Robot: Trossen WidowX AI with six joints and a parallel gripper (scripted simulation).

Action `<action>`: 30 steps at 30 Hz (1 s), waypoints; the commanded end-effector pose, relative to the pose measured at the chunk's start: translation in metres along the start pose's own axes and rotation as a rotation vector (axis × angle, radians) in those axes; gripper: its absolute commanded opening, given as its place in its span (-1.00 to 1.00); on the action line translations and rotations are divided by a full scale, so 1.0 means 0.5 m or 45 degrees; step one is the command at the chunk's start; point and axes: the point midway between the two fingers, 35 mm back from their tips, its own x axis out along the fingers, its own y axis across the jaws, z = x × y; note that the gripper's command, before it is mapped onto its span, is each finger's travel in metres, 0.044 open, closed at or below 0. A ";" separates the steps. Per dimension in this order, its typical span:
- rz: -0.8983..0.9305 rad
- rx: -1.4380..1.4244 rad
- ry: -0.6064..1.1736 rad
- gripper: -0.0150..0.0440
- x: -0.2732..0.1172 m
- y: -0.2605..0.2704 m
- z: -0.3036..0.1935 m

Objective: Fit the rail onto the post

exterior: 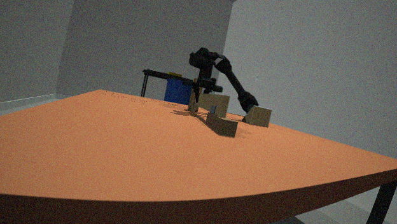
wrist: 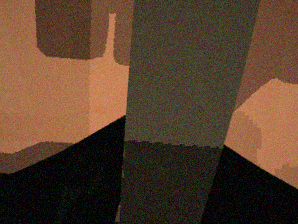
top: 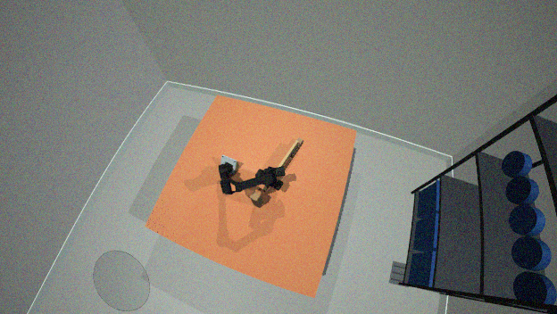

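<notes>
Rail first — the long, pale wooden bed rail (top: pixel 289 157) ran diagonally across the orange table top (top: pixel 250 250), its far end up toward the low wooden footboard block (exterior: pixel 221 125) and its near end beside the short wooden post (top: pixel 259 196). The black parallel-jaw gripper (top: pixel 278 175) was clamped on the rail close to that near end; in the wrist view the board (wrist: pixel 186 83) filled the gap between the two dark jaws, so the fingers were closed on wood rather than on nothing. Gripping near the post end made sense, I judged, because that is the end that has to be lifted, levelled and slid onto the pegs, while the far end only needs to pivot in its bracket.

The one container-like thing here was the bracket on the footboard block. From the exterior view the rail appeared to reach the block, yet whether its end truly sat inside the bracket was too small to tell. The pegs and the holes were hidden by the arm and the rail — their alignment could not be read. Mating did not look finished, in my judgement, and releasing would have been premature.
</notes>
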 end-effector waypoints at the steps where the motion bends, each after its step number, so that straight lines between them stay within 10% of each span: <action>1: 0.000 -0.002 -0.005 -0.49 -0.004 0.001 0.001; 30: 0.000 -0.002 -0.004 -0.49 -0.002 0.002 -0.007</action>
